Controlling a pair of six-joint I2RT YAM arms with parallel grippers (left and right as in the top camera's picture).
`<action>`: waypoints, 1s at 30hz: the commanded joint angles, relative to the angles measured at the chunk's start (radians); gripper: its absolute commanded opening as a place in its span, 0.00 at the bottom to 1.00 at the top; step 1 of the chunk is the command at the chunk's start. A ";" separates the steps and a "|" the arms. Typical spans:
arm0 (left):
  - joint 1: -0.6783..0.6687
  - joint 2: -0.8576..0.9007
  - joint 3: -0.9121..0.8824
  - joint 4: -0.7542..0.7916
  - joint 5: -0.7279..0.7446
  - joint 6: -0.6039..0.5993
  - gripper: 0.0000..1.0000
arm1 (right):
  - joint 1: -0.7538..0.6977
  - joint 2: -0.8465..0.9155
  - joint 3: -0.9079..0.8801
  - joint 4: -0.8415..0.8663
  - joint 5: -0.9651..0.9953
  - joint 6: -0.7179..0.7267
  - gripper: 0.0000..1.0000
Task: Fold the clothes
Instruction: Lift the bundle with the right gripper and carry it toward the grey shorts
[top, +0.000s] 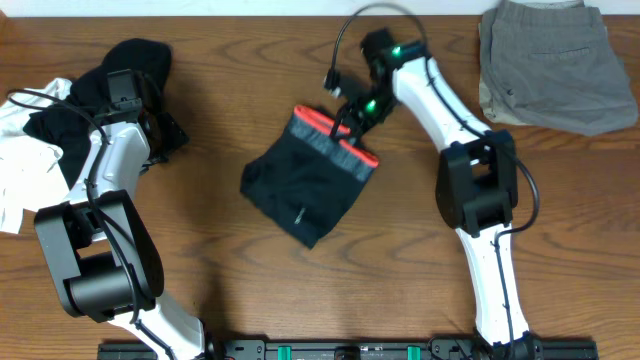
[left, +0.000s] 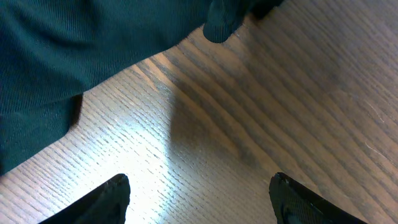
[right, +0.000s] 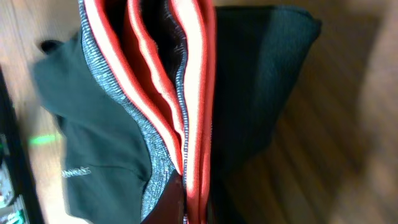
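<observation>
Black boxer briefs (top: 300, 190) lie in a loosely folded bundle at the middle of the tabletop (top: 250, 60). They are soft and limp (they will sag wherever I lift), so I judge the thicker grey-and-coral waistband (top: 318, 127) the best hold. My right gripper (top: 355, 115) is pinched closed on that waistband. My left gripper (left: 199, 202) hangs wide open over bare wood beside the black garment (left: 62, 56) near the left edge, holding nothing.

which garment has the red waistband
The black boxer briefs in the middle; the grey-khaki shorts at top right and the black-and-white pile at left show no red.
</observation>
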 joint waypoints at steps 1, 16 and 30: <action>-0.003 0.006 -0.011 -0.002 -0.001 0.016 0.73 | -0.029 -0.048 0.144 -0.055 0.040 0.057 0.01; -0.003 0.006 -0.011 -0.002 -0.001 0.016 0.73 | -0.182 -0.059 0.474 -0.052 0.194 0.422 0.01; -0.003 0.006 -0.011 0.002 -0.001 0.016 0.73 | -0.369 -0.059 0.617 0.071 0.195 0.598 0.01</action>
